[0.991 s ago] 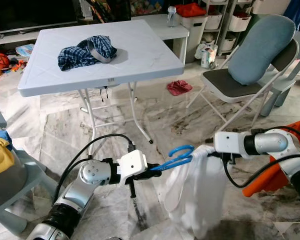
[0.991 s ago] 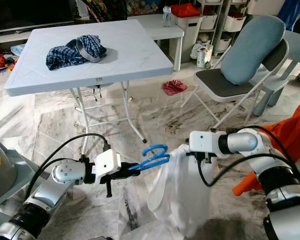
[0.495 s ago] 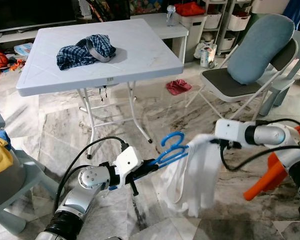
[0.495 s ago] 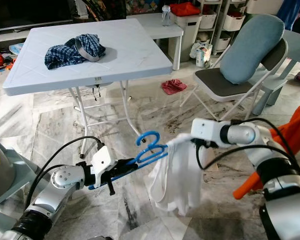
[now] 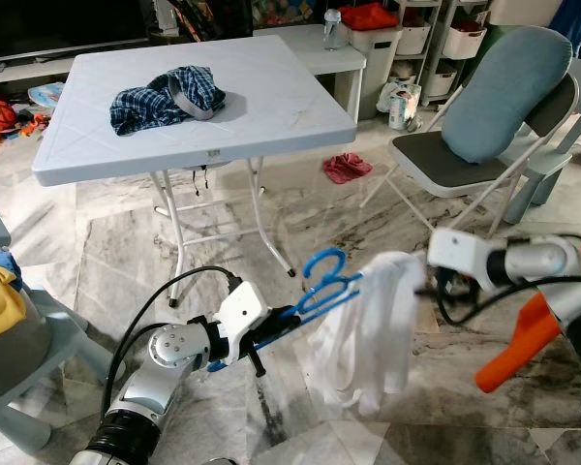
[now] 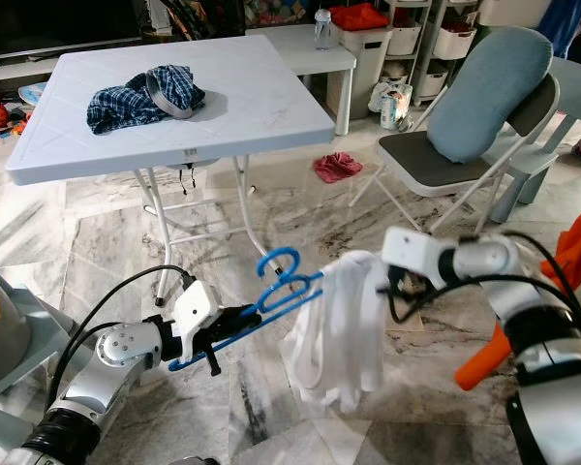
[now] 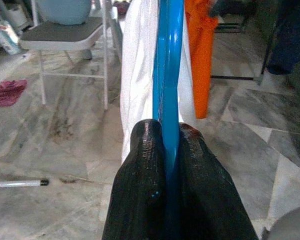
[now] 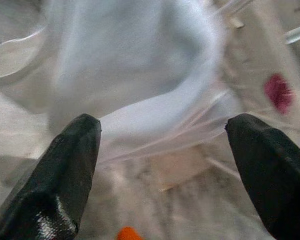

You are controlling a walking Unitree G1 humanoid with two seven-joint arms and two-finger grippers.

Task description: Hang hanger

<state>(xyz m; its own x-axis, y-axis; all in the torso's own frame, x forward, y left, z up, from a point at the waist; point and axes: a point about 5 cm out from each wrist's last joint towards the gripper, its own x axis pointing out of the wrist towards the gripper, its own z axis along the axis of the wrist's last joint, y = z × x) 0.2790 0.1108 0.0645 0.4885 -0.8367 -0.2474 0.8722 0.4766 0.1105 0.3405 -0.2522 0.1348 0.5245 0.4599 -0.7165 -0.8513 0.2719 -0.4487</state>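
Observation:
A blue plastic hanger (image 5: 320, 291) juts out low over the marble floor, its hook (image 6: 276, 266) pointing up. My left gripper (image 5: 276, 331) is shut on its lower end; the left wrist view shows both black fingers (image 7: 147, 150) pressed against the blue bar (image 7: 168, 60). A white garment (image 5: 370, 325) drapes from the hanger's far end. My right gripper (image 5: 428, 284) is just to the right of the cloth and open. In the right wrist view its fingers (image 8: 65, 175) stand wide apart with the blurred white garment (image 8: 135, 65) ahead of them.
A white folding table (image 5: 271, 107) with a plaid shirt (image 5: 165, 97) stands ahead. A folding chair (image 5: 445, 165) with a blue cushion is at the right, with a red cloth (image 5: 347, 168) on the floor nearby. Orange fabric (image 5: 523, 344) hangs at the far right and a grey chair (image 5: 39, 339) sits left.
My right gripper has let go of the white garment and drawn back to the right. The garment now hangs from the hanger, which my left gripper has tilted up.

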